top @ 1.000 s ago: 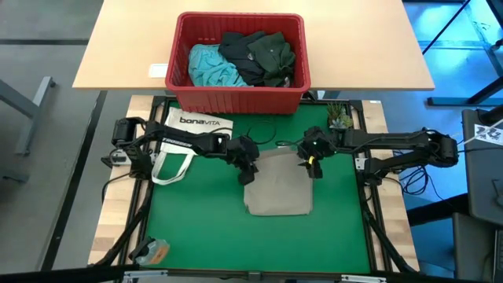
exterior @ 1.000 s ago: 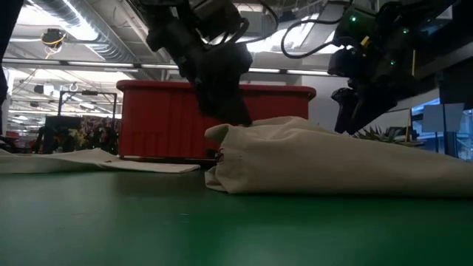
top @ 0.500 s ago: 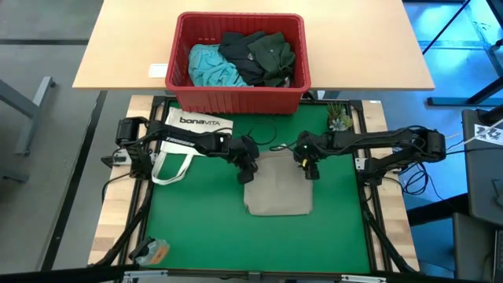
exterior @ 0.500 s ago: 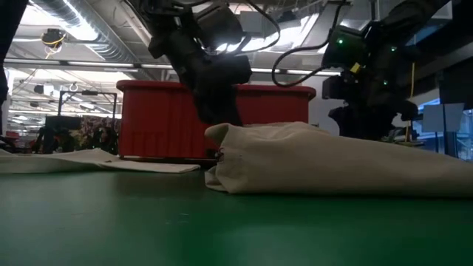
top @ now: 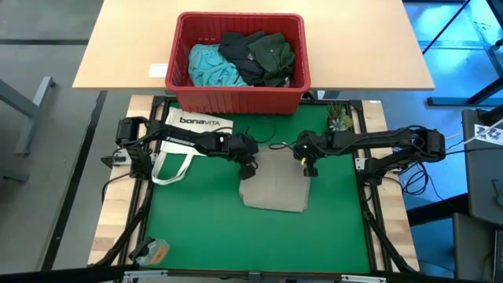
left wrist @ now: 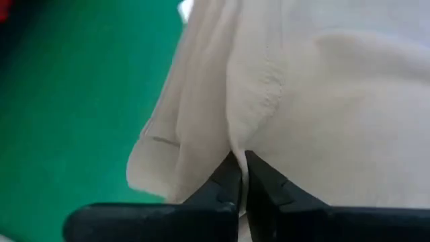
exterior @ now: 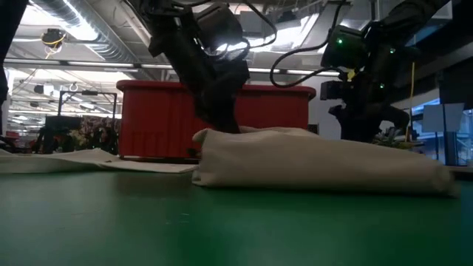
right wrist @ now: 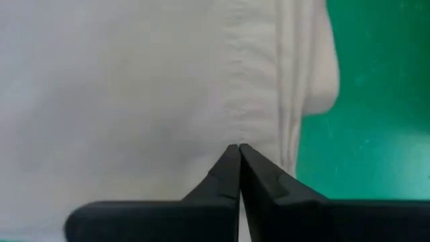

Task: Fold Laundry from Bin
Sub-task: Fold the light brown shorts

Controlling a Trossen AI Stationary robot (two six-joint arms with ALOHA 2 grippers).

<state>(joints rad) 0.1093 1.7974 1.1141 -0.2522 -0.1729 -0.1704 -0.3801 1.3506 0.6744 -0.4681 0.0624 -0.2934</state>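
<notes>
Khaki garment lies mid-frame on the green mat, left gripper and right gripper clenched on its upper corners, so a fold looks underway, calling next for a flat slide toward the bin and to the left.

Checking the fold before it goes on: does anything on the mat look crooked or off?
The khaki garment lies slightly askew on the green mat; its left edge slants. Both grippers, left and right, are shut on its far edge.
</notes>
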